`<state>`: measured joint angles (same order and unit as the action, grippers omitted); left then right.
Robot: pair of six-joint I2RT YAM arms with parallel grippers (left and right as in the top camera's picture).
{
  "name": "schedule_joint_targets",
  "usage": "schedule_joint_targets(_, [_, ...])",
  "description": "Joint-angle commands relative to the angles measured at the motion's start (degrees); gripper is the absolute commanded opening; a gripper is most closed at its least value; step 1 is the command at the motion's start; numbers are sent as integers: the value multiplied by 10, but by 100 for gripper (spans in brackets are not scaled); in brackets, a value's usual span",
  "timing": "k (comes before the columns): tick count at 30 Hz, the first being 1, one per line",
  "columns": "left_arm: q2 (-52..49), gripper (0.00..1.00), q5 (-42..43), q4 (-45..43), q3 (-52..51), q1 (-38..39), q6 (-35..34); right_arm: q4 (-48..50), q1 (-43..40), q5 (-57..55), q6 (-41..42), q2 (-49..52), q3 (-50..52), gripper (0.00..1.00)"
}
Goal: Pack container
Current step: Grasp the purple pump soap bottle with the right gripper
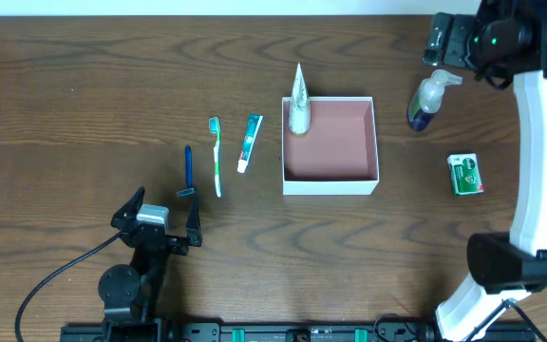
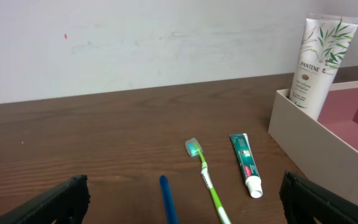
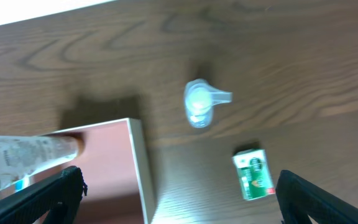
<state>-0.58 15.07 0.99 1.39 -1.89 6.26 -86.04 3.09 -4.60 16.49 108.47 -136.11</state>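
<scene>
The container is a square white box with a pink inside, at table centre; a white Pantene tube stands upright in its far left corner. It also shows in the left wrist view and the right wrist view. Left of it lie a toothpaste tube, a green toothbrush and a blue razor. My left gripper is open and empty, just short of the razor. My right gripper is open and empty, high above the pump bottle.
A green soap box lies right of the container, and shows in the right wrist view. The pump bottle stands at the container's far right. The right arm's white body runs along the table's right side.
</scene>
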Motion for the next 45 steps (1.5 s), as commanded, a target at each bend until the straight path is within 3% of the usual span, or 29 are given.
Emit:
schedule_joint_targets(1, [3, 98, 10, 17, -12, -3, 6, 0, -15, 66, 51, 24, 2, 99])
schedule_joint_targets(7, [3, 98, 10, 17, -12, -3, 6, -34, -31, -8, 403, 65, 2, 99])
schedule_joint_targets(12, [3, 98, 10, 17, -12, -3, 6, -11, -31, -8, 529, 100, 2, 99])
schedule_joint_targets(45, [3, 98, 10, 17, -12, -3, 6, 21, -46, -16, 590, 261, 2, 96])
